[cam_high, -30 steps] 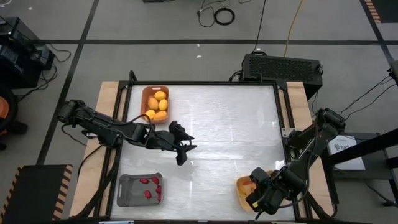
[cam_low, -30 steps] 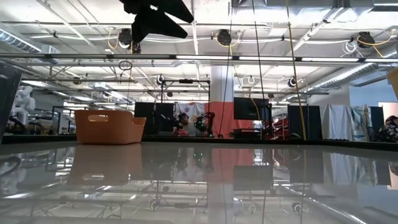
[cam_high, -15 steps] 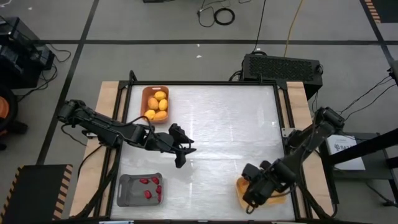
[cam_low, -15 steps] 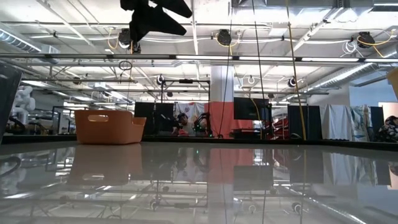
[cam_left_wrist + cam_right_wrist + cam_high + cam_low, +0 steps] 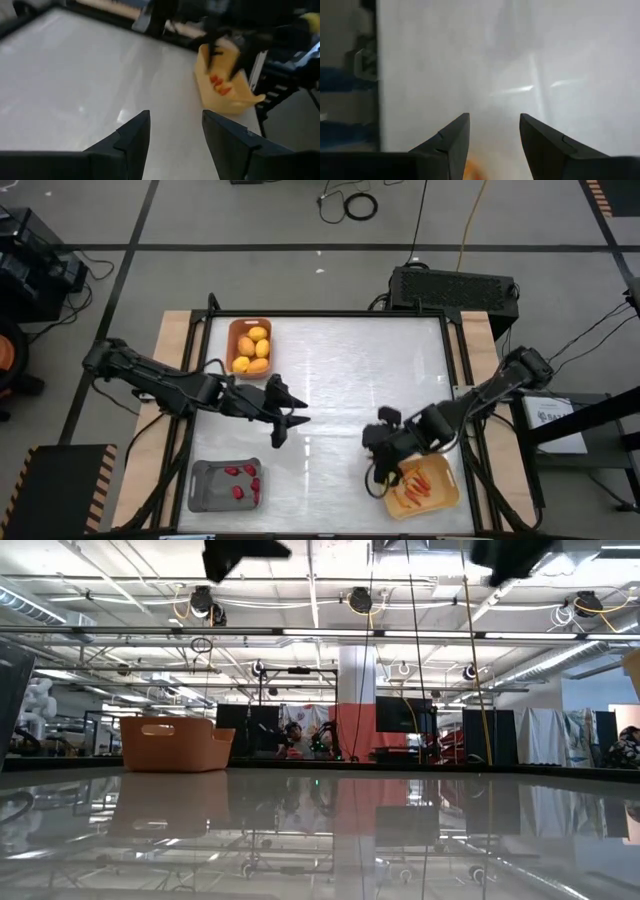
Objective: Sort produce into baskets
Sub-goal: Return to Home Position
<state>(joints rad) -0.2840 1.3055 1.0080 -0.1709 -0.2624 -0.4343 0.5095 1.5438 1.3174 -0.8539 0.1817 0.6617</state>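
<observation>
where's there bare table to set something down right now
Widest free patch: the table from the orange-brown basket across to the right edge. Also bare: the strip between the grey basket and the yellow basket. Crowded: mid-table under the open left gripper, and the yellow basket's left rim, where the open right gripper hangs.

We are seeing an orange-brown basket (image 5: 231, 345) at eleven o'clock (yellow-orange fruits (image 5: 254, 350) inside), a grey basket (image 5: 205, 485) at seven, a yellow basket (image 5: 447, 480) at five.
</observation>
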